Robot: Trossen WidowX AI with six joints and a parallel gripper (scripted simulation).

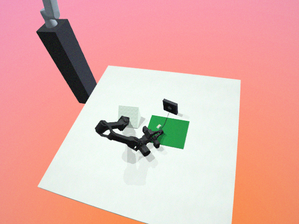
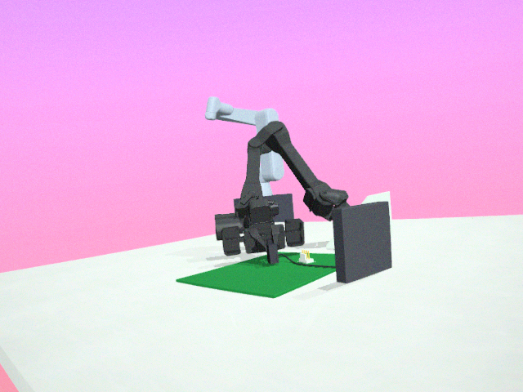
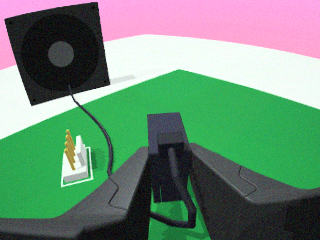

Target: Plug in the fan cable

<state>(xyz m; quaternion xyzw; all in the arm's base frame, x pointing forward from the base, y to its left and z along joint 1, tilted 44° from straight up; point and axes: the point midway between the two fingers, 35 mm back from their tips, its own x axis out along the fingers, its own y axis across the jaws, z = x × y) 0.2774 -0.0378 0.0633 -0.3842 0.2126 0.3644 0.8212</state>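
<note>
My gripper is shut on the dark fan plug, which is upright and low over the green board. Whether its lower end touches the board I cannot tell. The white header stands apart, to the left of the plug in the wrist view, its several gold pins upright and bare. A black cable runs from the fan, passes between header and plug, and loops behind the left finger to the plug.
The square fan stands upright beyond the board's edge. A pale wedge-shaped block stands beside the board, near my arm's base. A grey arm stands on a dark pedestal past the table's edge.
</note>
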